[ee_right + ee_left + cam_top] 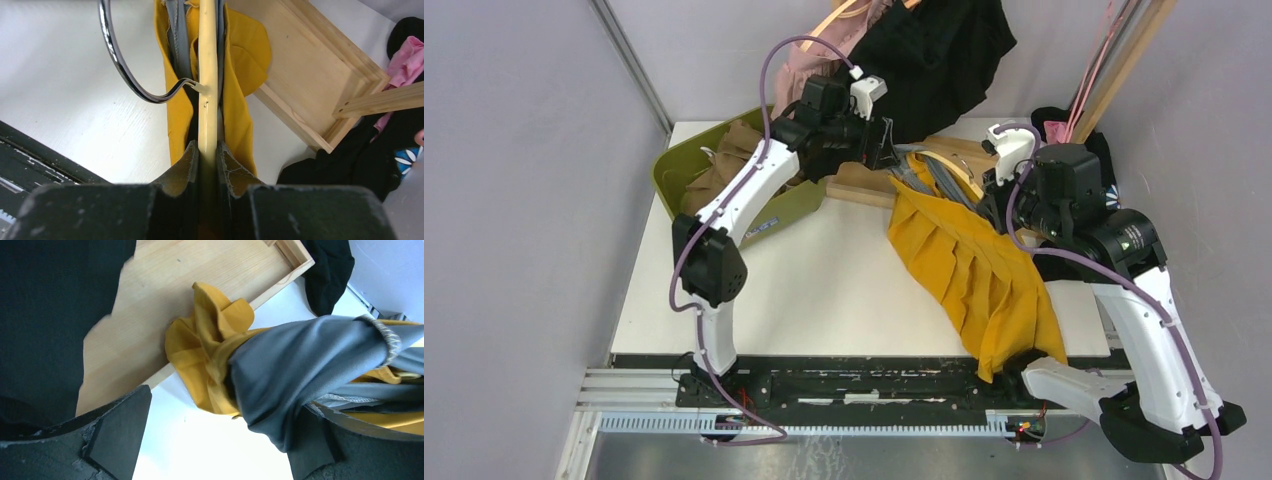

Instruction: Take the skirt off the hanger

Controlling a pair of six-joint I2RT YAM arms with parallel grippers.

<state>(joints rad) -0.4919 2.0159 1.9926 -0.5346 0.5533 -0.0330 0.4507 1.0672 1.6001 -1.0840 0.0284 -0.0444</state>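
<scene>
Nearest, spilling over the near edge of the worktop [824, 290]: hem of the mustard skirt [974, 270], pleats running far toward its bunched waist, threaded on the hanger [207, 65]. Clamped tight on the hanger's cream bar: right tool [207, 150], chrome hook [120, 65] curving left. Spread wide and pinching nothing: left tool [220, 415], grey lining [300, 365] hanging between its fingers, beside the wooden tray [165, 300]. Far left, green bin [674, 175] holding clothes.

Robotics lab cell, plain grey walls [514, 200], white table [824, 290], aluminium rail [824, 422]
</scene>
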